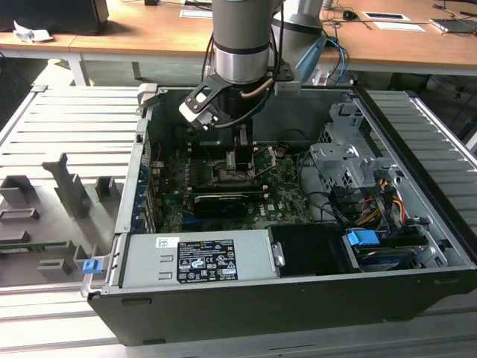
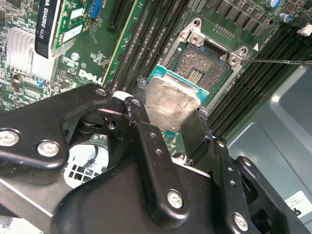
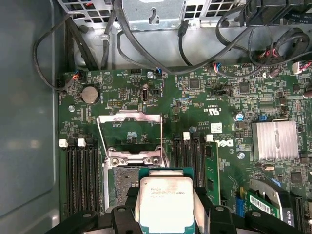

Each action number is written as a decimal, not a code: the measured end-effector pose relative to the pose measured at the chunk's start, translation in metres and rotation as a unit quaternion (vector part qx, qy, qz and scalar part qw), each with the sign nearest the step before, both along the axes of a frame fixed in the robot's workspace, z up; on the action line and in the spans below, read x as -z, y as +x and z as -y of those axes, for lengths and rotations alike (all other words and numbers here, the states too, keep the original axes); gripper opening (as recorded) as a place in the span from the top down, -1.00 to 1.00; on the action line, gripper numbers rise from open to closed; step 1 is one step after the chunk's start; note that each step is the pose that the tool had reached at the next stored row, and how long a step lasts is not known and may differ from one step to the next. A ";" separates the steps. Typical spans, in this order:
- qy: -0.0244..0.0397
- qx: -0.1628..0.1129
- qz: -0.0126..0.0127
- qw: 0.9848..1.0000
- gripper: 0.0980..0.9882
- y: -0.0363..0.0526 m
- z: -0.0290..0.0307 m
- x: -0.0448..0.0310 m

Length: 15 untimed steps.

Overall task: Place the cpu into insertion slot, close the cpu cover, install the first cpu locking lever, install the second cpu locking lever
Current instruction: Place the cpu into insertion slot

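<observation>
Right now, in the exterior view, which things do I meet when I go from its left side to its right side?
From the exterior view's left: crumpled white paper → small blue clip → end effector, gripping the cpu → blue connector.

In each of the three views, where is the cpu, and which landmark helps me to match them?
Exterior view: too small to tell; the end effector hangs over the motherboard.
Second wrist view: the cpu, gripped by the end effector, overlaps the insertion slot's near edge.
First wrist view: the cpu, gripped likewise, covers part of the insertion slot.
Shared landmark: the insertion slot.
</observation>
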<state>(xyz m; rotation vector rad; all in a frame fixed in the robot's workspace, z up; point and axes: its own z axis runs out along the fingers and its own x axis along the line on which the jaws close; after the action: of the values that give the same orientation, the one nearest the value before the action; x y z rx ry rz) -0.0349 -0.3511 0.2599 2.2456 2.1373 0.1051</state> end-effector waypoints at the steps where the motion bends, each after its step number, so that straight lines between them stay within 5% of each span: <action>1: 0.000 0.000 0.000 1.000 0.03 -0.0002 0.0000 0.0003; 15: 0.000 -0.003 0.000 1.000 0.03 -0.0020 -0.0048 0.0060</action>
<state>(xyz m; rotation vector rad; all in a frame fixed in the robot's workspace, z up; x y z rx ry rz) -0.0369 -0.3463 0.2538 2.2402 2.1436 0.1056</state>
